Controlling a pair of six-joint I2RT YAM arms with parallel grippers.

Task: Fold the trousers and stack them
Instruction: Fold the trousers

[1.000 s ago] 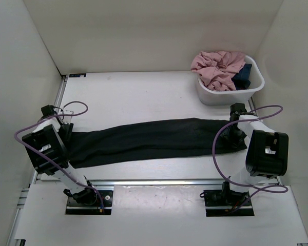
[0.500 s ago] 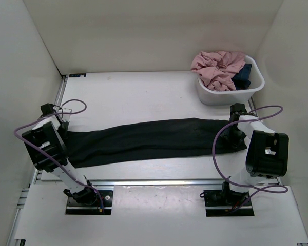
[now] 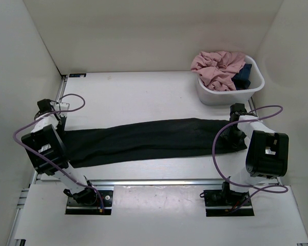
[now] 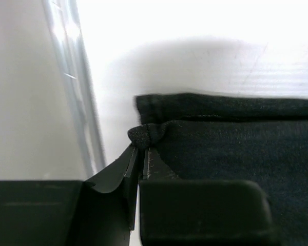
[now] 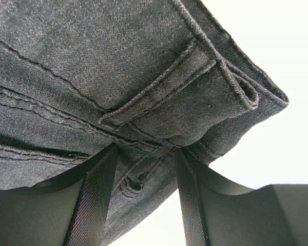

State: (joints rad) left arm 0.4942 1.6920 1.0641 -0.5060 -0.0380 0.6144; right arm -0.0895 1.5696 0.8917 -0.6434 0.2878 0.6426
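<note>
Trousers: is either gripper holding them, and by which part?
Only the left gripper holds the trousers: it pinches a small fabric tuck at the leg-end corner; the right gripper rests part open on the waistband end.

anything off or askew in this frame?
Nothing stands out. The trousers lie stretched flat across the table. The left gripper pinches a small nub of fabric at one end, and the right gripper rests part open on the waistband end. Only quirk: the pink garment heaps above the rim of the bin, nothing spilled.

A lab test cell — bare white walls, aluminium rail along the table.
</note>
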